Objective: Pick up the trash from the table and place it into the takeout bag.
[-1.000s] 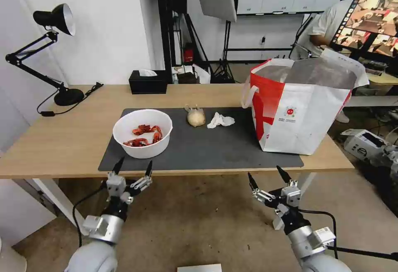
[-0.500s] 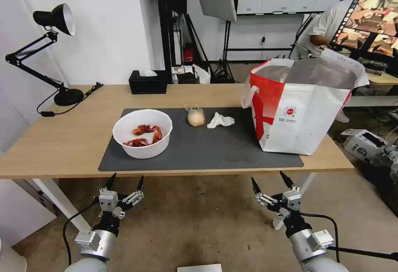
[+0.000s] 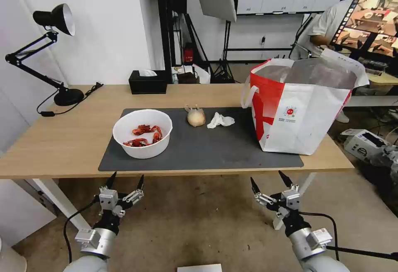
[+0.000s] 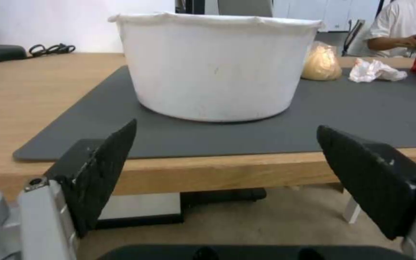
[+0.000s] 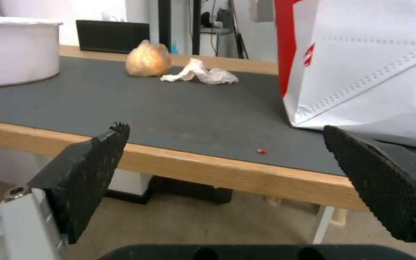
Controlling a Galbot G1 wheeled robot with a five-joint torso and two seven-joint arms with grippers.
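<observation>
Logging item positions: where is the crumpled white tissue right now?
In the head view, the crumpled white tissue lies on the dark grey mat, between the small beige knotted bundle and the white-and-red takeout bag.

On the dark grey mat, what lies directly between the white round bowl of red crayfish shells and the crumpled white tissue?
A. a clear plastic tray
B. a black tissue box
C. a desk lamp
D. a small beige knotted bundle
D: the small beige knotted bundle sits on the mat between the white round bowl and the crumpled white tissue.
</observation>
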